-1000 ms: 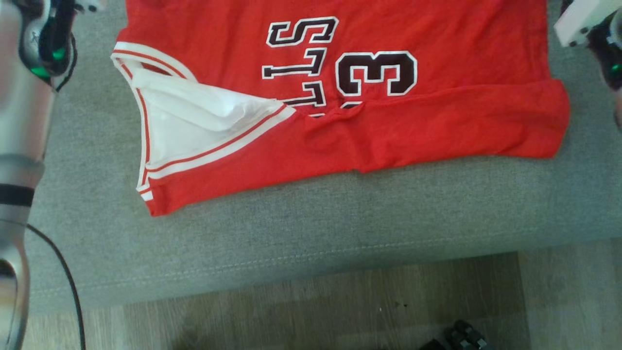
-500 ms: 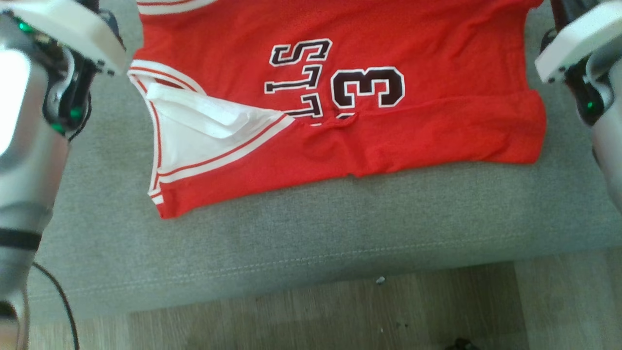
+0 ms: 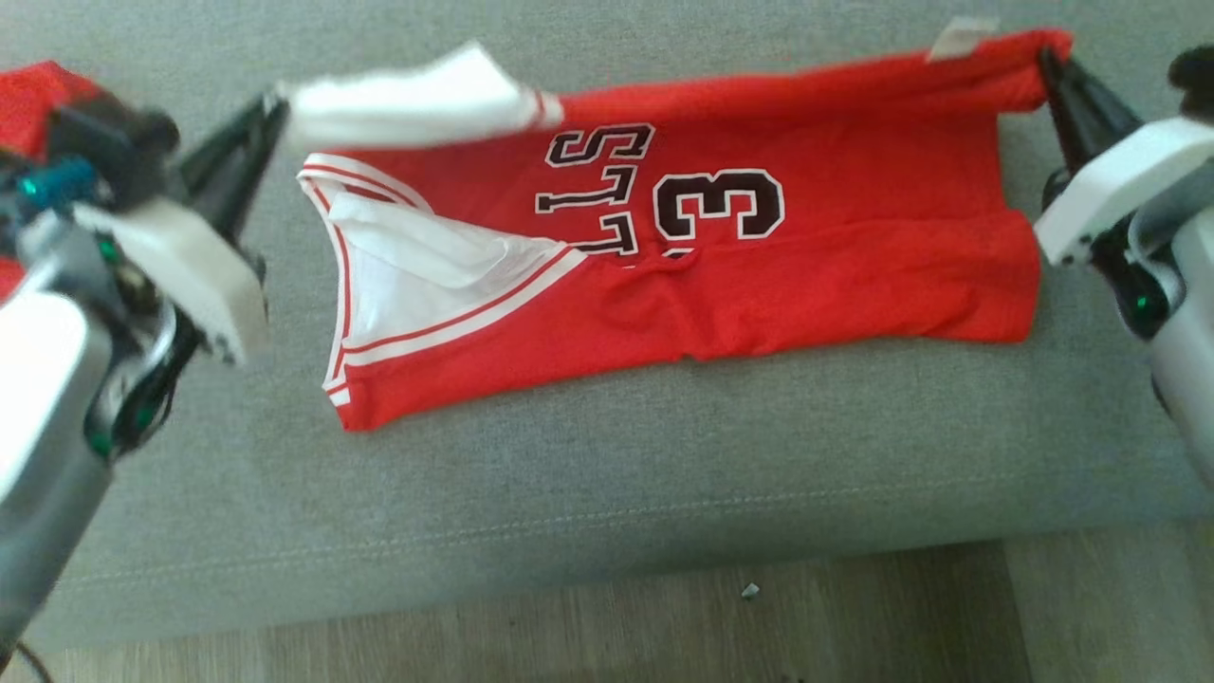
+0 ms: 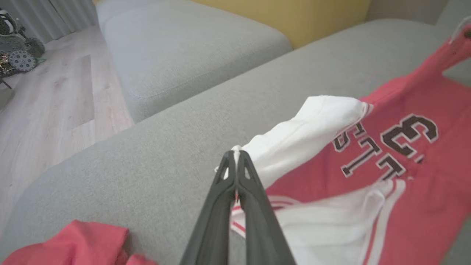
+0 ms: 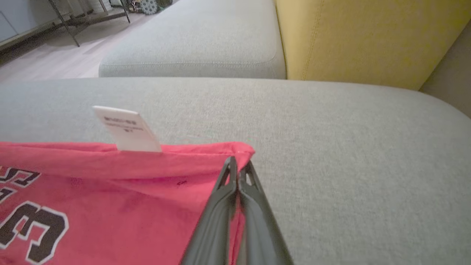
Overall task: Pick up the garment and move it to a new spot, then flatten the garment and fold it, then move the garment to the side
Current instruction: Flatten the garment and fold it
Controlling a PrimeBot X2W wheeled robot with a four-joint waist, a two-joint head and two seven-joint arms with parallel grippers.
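Sofa [image 3: 607, 474]: grey seat, carries everything.
Jersey [image 3: 854, 256]: red, spread across the seat, number up. Near edge lies flat, far edge is raised off the cushion.
Change: a moment ago the far shoulder lay at the top of my view. Now it hangs lifted, white side out. My head has tilted too. I judge the fold begun, far half coming over near.
Left pincer [image 4: 235, 154]: clamped on the white shoulder corner.
Right pincer [image 5: 237, 162]: clamped on the far red hem corner.
Label [image 5: 127, 129]: white tab standing up from the raised edge.
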